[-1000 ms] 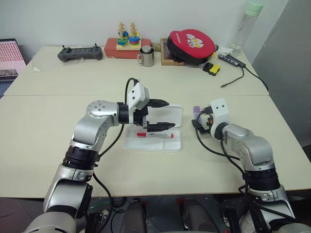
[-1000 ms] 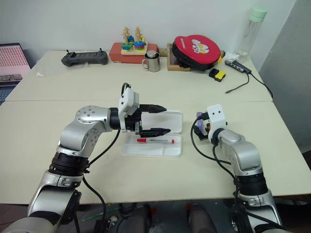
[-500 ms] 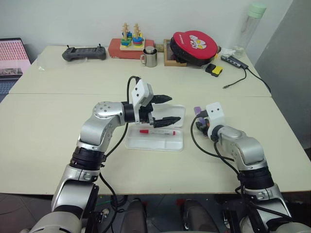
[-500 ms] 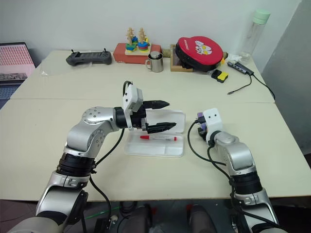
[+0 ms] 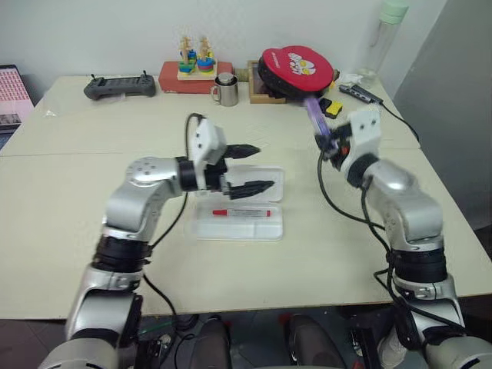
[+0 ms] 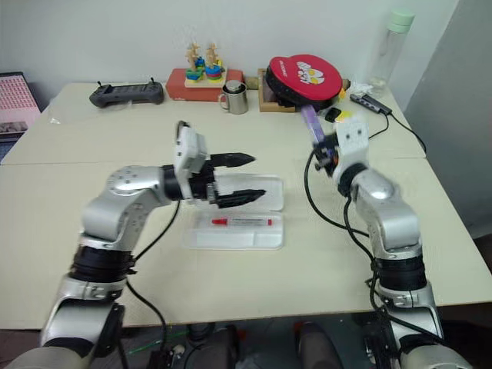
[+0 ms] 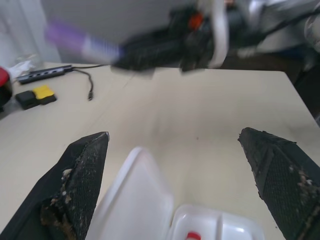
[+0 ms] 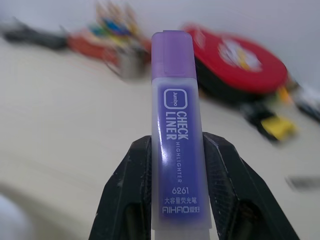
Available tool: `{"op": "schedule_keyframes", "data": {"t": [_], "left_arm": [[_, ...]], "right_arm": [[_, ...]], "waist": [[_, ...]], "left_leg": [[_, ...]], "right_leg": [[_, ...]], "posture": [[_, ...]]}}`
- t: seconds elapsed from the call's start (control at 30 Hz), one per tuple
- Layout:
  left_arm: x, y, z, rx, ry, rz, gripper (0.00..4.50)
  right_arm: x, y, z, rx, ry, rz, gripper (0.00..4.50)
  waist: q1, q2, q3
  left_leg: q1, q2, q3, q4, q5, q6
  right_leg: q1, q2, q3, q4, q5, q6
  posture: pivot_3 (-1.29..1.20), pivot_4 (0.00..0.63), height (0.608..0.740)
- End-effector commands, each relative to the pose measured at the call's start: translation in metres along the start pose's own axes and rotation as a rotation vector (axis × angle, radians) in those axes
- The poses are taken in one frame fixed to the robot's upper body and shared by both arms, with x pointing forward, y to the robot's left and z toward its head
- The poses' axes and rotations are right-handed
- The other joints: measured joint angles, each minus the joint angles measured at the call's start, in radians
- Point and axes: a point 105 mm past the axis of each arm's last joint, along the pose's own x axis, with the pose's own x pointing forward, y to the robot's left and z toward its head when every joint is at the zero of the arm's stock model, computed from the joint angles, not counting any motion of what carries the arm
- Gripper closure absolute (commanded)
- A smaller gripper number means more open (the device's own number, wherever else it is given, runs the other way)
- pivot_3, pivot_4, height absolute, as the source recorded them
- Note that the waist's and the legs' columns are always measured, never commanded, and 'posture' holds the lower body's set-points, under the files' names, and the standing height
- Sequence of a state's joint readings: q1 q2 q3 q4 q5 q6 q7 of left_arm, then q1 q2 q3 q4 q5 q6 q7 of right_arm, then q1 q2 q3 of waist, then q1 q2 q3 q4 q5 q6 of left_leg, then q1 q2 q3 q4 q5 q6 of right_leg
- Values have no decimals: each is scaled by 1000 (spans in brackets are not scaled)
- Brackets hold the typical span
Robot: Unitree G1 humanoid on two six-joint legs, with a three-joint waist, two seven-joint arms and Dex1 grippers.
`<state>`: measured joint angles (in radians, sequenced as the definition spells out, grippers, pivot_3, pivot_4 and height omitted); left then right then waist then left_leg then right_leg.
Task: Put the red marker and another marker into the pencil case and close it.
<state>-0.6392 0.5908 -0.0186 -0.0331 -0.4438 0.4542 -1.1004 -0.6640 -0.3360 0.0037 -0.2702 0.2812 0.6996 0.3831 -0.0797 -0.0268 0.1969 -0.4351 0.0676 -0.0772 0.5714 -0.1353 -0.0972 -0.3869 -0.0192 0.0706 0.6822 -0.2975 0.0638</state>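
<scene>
Vs 1 s ago: R gripper (image 8: 176, 165) was low at the table beside the pencil case (image 5: 234, 224), its fingers around the purple marker (image 8: 176, 125) there; now it's raised well above the table w/ that marker clamped between both fingers (image 8: 129, 190), which press its 2 sides. L gripper (image 5: 250, 167) is much as before, over the case, fingers spread wide, nothing between them. Red marker (image 5: 241, 212) hasn't moved.

Purple marker: held in the air right of the case, sticking out past the fingertips, long axis tilted up, cap end pointing up and away from the robot, toward the back of the table (image 5: 61, 231).

Red marker: lies flat in the open case's near tray, long axis left-right, red cap at the robot's left. Case lid is folded open on the far side.
</scene>
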Motion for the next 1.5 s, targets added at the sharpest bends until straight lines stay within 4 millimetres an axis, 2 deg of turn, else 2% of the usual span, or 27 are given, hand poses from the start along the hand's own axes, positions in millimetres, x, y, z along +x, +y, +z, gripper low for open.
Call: {"op": "schedule_keyframes", "data": {"t": [0.03, 0.07, 0.13, 0.2, 0.27, 0.43, 0.57, 0.77, 1.03, 1.37, 1.43, 1.47, 1.5], "left_arm": [[-36, -5, -5, -26, 57, 49, 0], [-40, -5, -8, -35, 74, 63, 0], [-57, -10, -34, -35, 204, 82, 0], [-77, -19, -54, -74, 290, 96, 0], [-94, -24, -59, -100, 324, 127, 0], [-125, -22, -68, -107, 423, 201, 0], [-123, -25, -58, -105, 396, 202, 0], [-115, -32, -60, -109, 393, 205, 0], [-116, -32, -62, -115, 406, 224, 0], [-119, -30, -63, -122, 412, 241, 0], [-119, -30, -62, -125, 410, 243, 0], [-119, -30, -62, -126, 410, 243, 0], [-120, -29, -63, -137, 406, 255, 0]], "right_arm": [[-4, 57, -2, 28, 44, 357, 3404], [-4, 60, -3, 37, 57, 382, 3404], [-5, 73, -16, -25, 138, 468, 3404], [-8, 101, -35, -73, 232, 623, 3404], [-4, 124, -53, -95, 314, 707, 3404], [0, 141, -81, -129, 409, 801, 3404], [5, 141, -88, -140, 431, 809, 3404], [13, 138, -86, -149, 426, 801, 3404], [9, 146, -83, -148, 420, 849, 3404], [17, 148, -78, -137, 401, 829, 3404], [16, 149, -77, -137, 393, 838, 2682], [16, 149, -76, -137, 391, 841, 2633], [17, 148, -74, -137, 383, 836, 2382]], "waist": [[-5, 0, 0], [-4, 0, 0], [3, 0, 0], [3, 0, 0], [1, 0, 0], [10, 0, 0], [25, 0, 0], [25, 0, 0], [24, 0, 0], [24, 0, 0], [25, 0, 0], [24, 0, 0], [24, 0, 0]], "left_leg": [[0, 0, 0, 0, 0, 0], [0, 0, 0, 0, 0, 0], [-1, 0, 0, 0, 0, 0], [-1, -1, 1, 1, 0, 0], [-1, 0, 1, 1, 0, 0], [0, 1, 1, 2, 0, 0], [-1, 1, 2, 2, 0, 0], [-1, 1, 2, 1, 0, -1], [-1, 1, 2, 0, 0, -1], [-1, 1, 2, 1, 0, -1], [-1, 1, 2, 1, 0, -1], [-1, 1, 2, 1, 0, -1], [-1, 1, 2, 1, 0, -1]], "right_leg": [[0, 0, 0, 0, 0, -1], [0, 0, 1, -1, 0, -1], [0, -1, 0, -1, 0, -1], [0, -1, 0, -2, 0, -1], [-1, -1, 0, -1, -1, -2], [-2, 0, -1, 0, -6, -4], [-2, -2, 0, -1, -5, -3], [-2, -1, 0, -1, -2, 0], [-2, -1, 0, -1, -3, -1], [-2, -1, 0, -1, -3, 0], [-2, -1, 0, -1, -2, 0], [-2, -1, 0, -1, -2, 0], [-2, -1, 0, -1, -2, 0]], "posture": [[0, 150, 740], [0, 150, 740], [0, 150, 740], [0, 150, 740], [0, 150, 740], [0, 150, 740], [0, 150, 740], [0, 150, 740], [0, 150, 740], [0, 150, 740], [0, 150, 740], [0, 150, 740], [0, 150, 740]]}}
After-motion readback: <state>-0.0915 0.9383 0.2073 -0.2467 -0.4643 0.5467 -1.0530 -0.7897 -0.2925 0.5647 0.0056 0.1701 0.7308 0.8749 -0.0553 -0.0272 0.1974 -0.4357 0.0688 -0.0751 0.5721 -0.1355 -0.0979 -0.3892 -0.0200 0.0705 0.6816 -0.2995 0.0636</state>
